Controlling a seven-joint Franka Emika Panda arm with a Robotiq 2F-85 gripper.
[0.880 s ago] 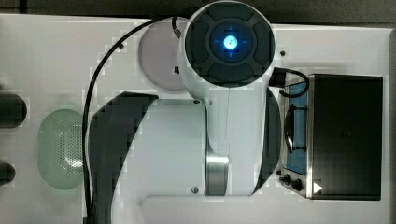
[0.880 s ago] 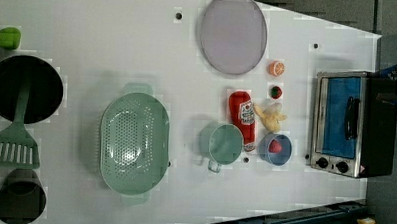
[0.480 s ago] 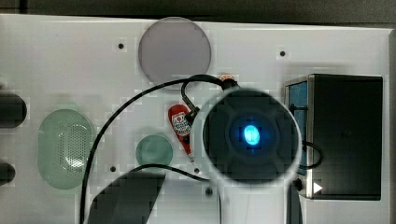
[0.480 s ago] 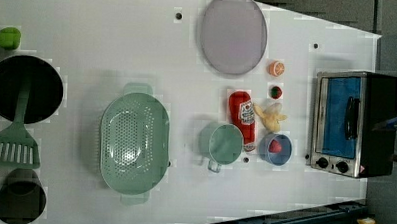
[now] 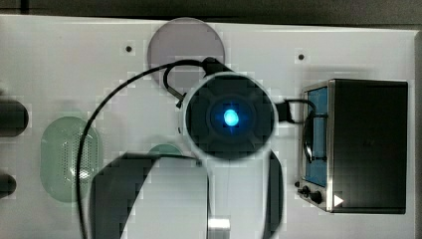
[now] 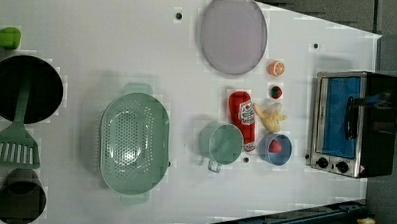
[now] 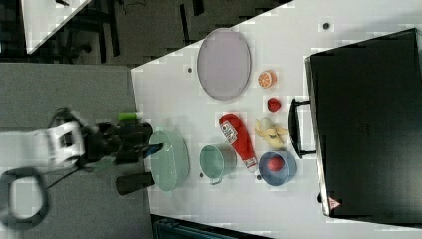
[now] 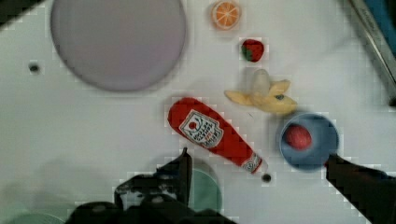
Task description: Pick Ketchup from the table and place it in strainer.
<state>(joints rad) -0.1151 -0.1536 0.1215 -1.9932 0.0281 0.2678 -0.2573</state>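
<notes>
While the ketchup bottle (image 6: 245, 120) lay flat on the white table (image 6: 114, 34), untouched, the gripper (image 8: 257, 172) hung above it with its fingers (image 8: 183, 170) spread wide and nothing between them. In the left view the bottle rested just beside the teal cup (image 6: 225, 144), on that cup's right, with its cap end near the blue bowl (image 6: 275, 148) that held a red fruit. A peeled banana (image 6: 271, 117) sat close on the left view's right of the bottle, and a strawberry (image 6: 275, 91) and an orange half (image 6: 276, 68) lay beyond it toward the lilac plate (image 6: 233, 33). The mint-green strainer (image 6: 133, 143) stood empty, well apart from the bottle on the left view's left, past the cup. A toaster oven (image 6: 353, 122) occupied the left view's right edge of the table. In the top view the arm's round wrist housing (image 5: 229, 117) covered the spot where the bottle lay, with the strainer showing at the top view's left.
</notes>
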